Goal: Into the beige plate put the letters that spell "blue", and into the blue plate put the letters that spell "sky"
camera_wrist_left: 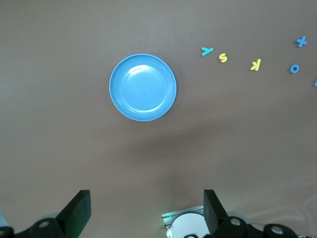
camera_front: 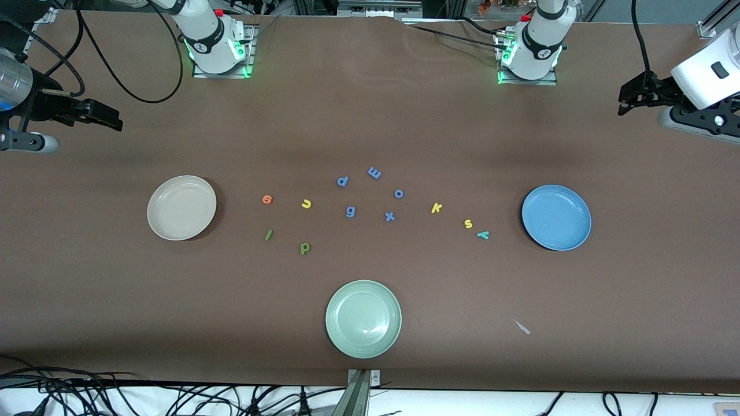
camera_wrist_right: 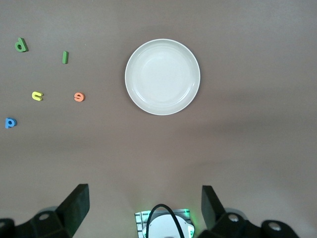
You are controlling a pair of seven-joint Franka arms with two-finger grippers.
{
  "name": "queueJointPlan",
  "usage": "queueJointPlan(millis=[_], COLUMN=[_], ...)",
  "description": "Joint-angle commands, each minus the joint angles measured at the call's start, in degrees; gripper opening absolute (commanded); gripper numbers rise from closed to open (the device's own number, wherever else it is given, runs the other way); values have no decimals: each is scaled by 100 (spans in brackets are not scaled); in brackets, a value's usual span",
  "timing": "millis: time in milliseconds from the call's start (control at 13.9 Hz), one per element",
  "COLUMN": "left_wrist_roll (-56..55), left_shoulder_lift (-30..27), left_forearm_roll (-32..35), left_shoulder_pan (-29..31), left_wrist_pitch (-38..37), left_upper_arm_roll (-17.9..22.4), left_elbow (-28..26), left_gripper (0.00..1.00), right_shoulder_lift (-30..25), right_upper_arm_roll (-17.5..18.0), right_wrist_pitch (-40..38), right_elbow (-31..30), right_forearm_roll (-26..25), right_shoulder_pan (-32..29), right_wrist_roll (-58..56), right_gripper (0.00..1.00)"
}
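The beige plate (camera_front: 181, 207) (camera_wrist_right: 162, 77) lies toward the right arm's end of the table. Beside it are the orange e (camera_front: 266, 199) (camera_wrist_right: 79, 96), yellow u (camera_front: 306, 203), green l (camera_front: 268, 234) and green p (camera_front: 305, 248). At the left arm's end lies the blue plate (camera_front: 556, 217) (camera_wrist_left: 142, 87), with the teal y (camera_front: 483, 234), yellow s (camera_front: 468, 223) and yellow k (camera_front: 436, 208) close by. Both plates hold nothing. My right gripper (camera_front: 113, 120) (camera_wrist_right: 144, 193) hangs open and empty over its end of the table. My left gripper (camera_front: 624, 104) (camera_wrist_left: 147, 196) does the same at its end.
A pale green plate (camera_front: 363, 318) sits nearest the front camera, mid-table. Several periwinkle-blue letters (camera_front: 350, 211) lie in the middle between the two letter groups. A small grey scrap (camera_front: 522, 327) lies nearer the camera than the blue plate. Cables trail along the table's front edge.
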Motion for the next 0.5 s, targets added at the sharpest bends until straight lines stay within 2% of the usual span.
queueJointPlan(millis=[0,432], left_wrist_roll=[76,67], left_shoulder_lift=[-532,-445], left_forearm_roll=[140,131], left_shoulder_pan=[159,168], left_wrist_pitch=[323,323], left_upper_arm_roll=[-23,-23], left_elbow=[-697,-601], left_gripper=[100,100], right_shoulder_lift=[-2,-2], right_upper_arm_roll=[-34,-34], right_wrist_pitch=[-53,-53], right_elbow=[43,51], right_forearm_roll=[106,106], right_shoulder_pan=[-6,-6], right_wrist_roll=[-88,-97], right_gripper=[100,100])
